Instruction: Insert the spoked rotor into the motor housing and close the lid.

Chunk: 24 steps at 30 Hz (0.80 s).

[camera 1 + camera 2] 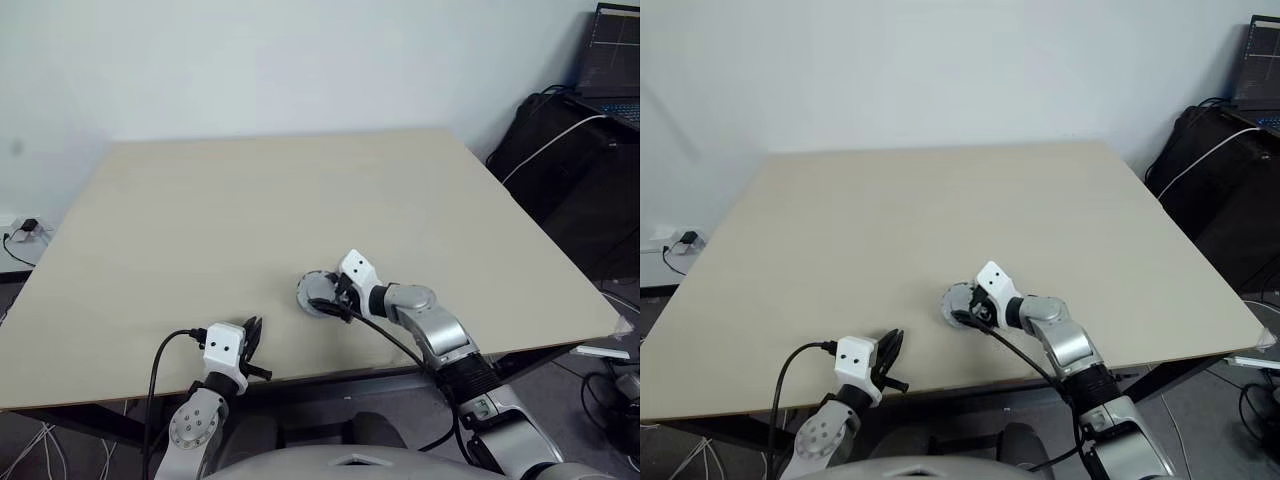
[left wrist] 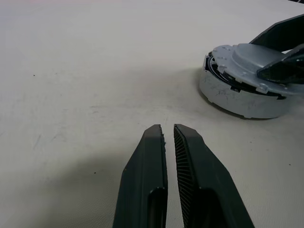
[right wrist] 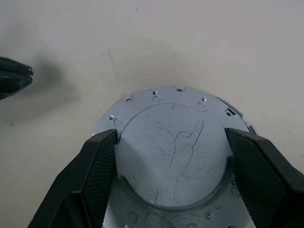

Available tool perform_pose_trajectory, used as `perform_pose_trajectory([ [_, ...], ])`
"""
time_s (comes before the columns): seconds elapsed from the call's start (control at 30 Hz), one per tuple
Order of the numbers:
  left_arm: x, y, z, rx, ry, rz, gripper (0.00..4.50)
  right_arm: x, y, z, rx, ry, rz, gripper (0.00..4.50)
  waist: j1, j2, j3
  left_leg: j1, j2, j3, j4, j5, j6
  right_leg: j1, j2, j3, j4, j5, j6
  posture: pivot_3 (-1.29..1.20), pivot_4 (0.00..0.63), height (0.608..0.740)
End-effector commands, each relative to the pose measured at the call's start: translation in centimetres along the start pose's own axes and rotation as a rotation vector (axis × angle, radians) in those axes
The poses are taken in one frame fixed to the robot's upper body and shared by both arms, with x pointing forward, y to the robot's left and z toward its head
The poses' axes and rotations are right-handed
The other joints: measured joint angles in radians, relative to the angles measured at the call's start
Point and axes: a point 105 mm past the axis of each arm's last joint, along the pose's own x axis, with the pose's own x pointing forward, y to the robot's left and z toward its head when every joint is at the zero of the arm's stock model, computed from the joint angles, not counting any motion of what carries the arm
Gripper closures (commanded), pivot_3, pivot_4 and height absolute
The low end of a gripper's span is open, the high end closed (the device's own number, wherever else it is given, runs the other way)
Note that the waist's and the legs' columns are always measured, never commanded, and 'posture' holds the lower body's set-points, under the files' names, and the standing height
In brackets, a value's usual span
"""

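The lid lay smooth face up, raised centre uppermost, on top of a round grey body near the near edge of the table, a little right of the middle. In the left wrist view the lid sat slightly tilted on that body, with a dark gap under its nearer rim, so it did not look fully seated. Whether the body was the motor housing, and whether the spoked rotor was already inside, could not be told; both were covered.

The right gripper reached in from the near right, pointing forward, down and to the left. Its two fingers stood spread wide, one either side of the raised centre, their inner faces touching or just beside its wall. A firm grip could not be confirmed; the jaws looked open around it rather than clenched.

The left gripper was closed, holding nothing, fingers nearly together. It rested low over the near edge, to the left of the lid and well apart from it, pointing forward.

Judgement: the right arm was much the nearer and already straddled the lid. The relation that counted was the lid's tilt against the body below; a press straight down along the disc's axis seemed to be what remained.
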Motion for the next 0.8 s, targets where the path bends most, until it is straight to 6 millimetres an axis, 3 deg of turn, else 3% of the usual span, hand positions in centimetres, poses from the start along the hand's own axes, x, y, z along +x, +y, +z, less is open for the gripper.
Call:
perform_pose_trajectory([
  [0.03, 0.3, -0.3, 1.7, 0.004, -0.065, -0.002, 4.08, -0.5, -0.4, 2.1, -0.029, -0.089, -0.024, 1.22, 0.000, 0.000, 0.000, 0.000, 0.000, 0.000, 0.000, 0.000, 0.000, 0.000, 0.000, 0.000, 0.000, 0.000, 0.000, 0.00, 0.000, 0.740],
  [0.17, 0.3, -0.3, 1.8, 0.003, -0.066, -0.002, 4.08, -0.6, -0.3, 2.3, -0.063, -0.108, -0.072, 1.22, 0.001, 0.000, 0.000, 0.000, 0.000, 0.000, 0.000, 0.000, 0.000, 0.000, 0.000, 0.000, 0.000, 0.000, 0.000, 0.00, 0.000, 0.740],
  [0.4, 0.4, -0.4, 1.8, 0.000, -0.066, -0.008, 4.08, 0.5, 0.7, 0.7, -0.064, -0.013, -0.092, 1.22, 0.000, 0.000, 0.000, 0.000, 0.000, 0.000, 0.000, 0.000, 0.000, 0.000, 0.000, 0.000, 0.000, 0.000, 0.000, 0.00, 0.000, 0.740],
  [0.8, 0.2, -0.5, 1.3, -0.025, -0.058, -0.001, 4.08, 1.0, -0.9, 1.9, 0.015, -0.026, -0.196, 1.22, -0.002, 0.001, 0.000, 0.000, 0.000, 0.000, 0.000, 0.000, 0.000, -0.001, -0.003, 0.000, 0.001, -0.001, 0.002, 0.00, 0.000, 0.740],
])
